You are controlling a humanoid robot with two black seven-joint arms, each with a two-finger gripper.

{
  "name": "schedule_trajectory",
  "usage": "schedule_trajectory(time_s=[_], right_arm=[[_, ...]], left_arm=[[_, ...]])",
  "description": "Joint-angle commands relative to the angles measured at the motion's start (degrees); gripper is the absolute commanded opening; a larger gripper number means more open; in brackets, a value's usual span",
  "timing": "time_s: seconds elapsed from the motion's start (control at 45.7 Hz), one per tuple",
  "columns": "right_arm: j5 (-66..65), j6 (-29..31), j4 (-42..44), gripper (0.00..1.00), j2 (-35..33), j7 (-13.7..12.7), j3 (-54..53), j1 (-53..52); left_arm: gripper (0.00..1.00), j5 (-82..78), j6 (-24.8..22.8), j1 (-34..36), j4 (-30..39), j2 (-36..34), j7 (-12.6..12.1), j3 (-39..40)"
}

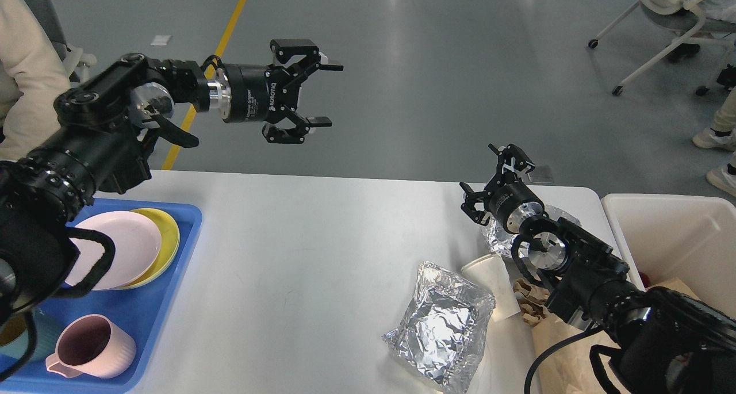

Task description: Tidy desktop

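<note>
The white desktop point(299, 250) carries rubbish at its right side: a crumpled foil packet point(443, 328), a white paper cup point(494, 285) lying on its side, brown paper point(532, 305) and a second foil piece point(500, 238) partly under my right arm. My left gripper point(322, 95) is open and empty, held high beyond the table's far edge. My right gripper point(489, 175) is open and empty above the far right of the desktop, just above the second foil piece.
A blue tray point(144, 313) at the front left holds a pink plate point(121, 250) on a yellow plate, a pink mug point(92, 348) and a teal cup. A white bin point(678, 244) stands right of the table. A person sits at far left, chairs at back right.
</note>
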State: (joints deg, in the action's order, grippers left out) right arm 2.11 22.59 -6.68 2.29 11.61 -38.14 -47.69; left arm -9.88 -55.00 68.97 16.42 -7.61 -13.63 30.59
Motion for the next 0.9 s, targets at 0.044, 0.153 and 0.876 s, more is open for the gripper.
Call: schedule_trajectory(time_s=[0.044,0.153,0.876], right_arm=[[0.00,0.00,0.00,1.00,-0.01,-0.01,0.00,-0.03],[0.00,0.00,0.00,1.00,-0.01,-0.01,0.00,-0.03],[0.00,0.00,0.00,1.00,0.08,-0.01,0.00,-0.03]], left_arm=[[0.97,-5.67,0.00,-7.17,-0.08,-0.13,0.01,9.04],[0.97,-7.52,0.00,-11.83,-0.08,-0.13,0.01,13.52],[0.97,-7.52,11.50,-27.92,-0.08,-3.56,0.53,36.64]])
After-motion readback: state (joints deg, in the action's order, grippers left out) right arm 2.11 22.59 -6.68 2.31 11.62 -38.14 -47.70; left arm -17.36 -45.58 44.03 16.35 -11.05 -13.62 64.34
